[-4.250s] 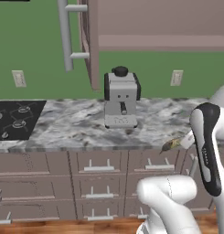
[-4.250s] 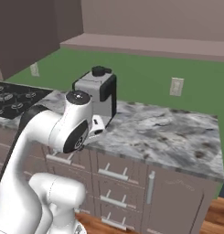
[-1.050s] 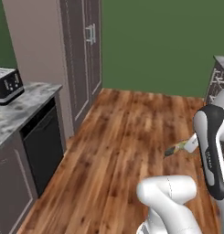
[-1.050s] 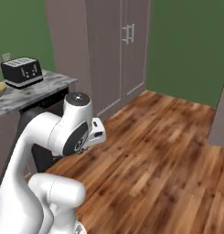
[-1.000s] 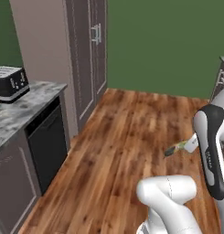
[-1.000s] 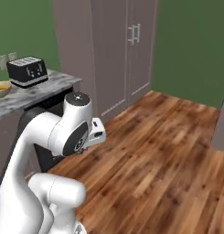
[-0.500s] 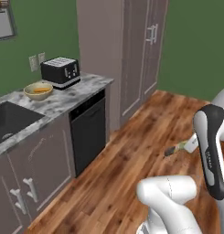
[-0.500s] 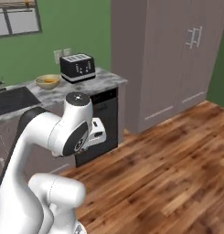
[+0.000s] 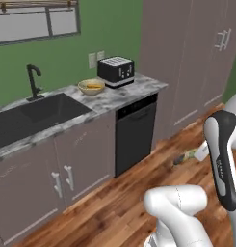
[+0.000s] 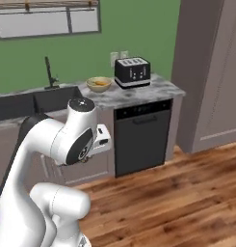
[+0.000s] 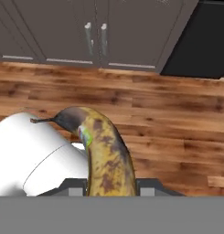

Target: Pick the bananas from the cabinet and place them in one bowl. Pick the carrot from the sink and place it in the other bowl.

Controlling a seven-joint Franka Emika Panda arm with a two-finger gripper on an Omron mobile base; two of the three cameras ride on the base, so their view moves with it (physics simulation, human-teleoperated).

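Note:
My gripper (image 11: 109, 185) is shut on a yellow banana (image 11: 102, 151) with brown-black blotches, held over the wooden floor. In the left base view the same banana (image 9: 185, 157) sticks out leftward from the hand at the right. One tan-yellow bowl (image 9: 90, 91) stands on the marble counter between the sink and the toaster, with something yellow-orange lying in it; it is the bowl (image 10: 99, 89) in the right base view too. The black sink (image 9: 28, 116) with its gooseneck tap (image 9: 32, 79) lies to the left. The carrot, the wall cabinet and the other bowl are out of view.
A black toaster (image 9: 116, 71) stands at the counter's right end, above a black dishwasher (image 9: 134, 135). Tall mauve cupboards (image 9: 201, 62) rise to the right. Base cabinet doors (image 11: 95, 32) with silver handles face the hand. Wooden floor (image 10: 187, 193) stretches in front.
The base has driven and turned, so the whole scene shifted: the coffee-machine counter is gone and the sink, bowl and toaster counter has come into view and nearer. The banana stays gripped.

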